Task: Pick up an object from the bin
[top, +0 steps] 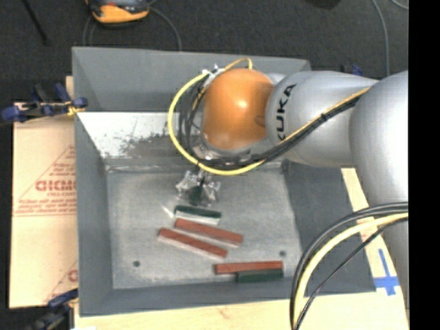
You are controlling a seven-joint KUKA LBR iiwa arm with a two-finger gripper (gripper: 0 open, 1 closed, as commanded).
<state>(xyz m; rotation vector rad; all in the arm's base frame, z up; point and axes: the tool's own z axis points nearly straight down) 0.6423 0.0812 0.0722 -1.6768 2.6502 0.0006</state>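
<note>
My gripper point(199, 190) hangs low over the middle of the bin, just under the orange cover. Right below its fingertips lies a short dark green bar point(197, 214), tilted slightly, with a pale edge along its front. I cannot tell whether the tips touch it. Just below that lie two long reddish-brown bars: both slanting down to the right.
Near the bin's front right lie another reddish-brown bar point(248, 267) and a dark green bar point(259, 277) side by side. The arm enters from the right and covers the back of the bin. The left part of the floor is bare.
</note>
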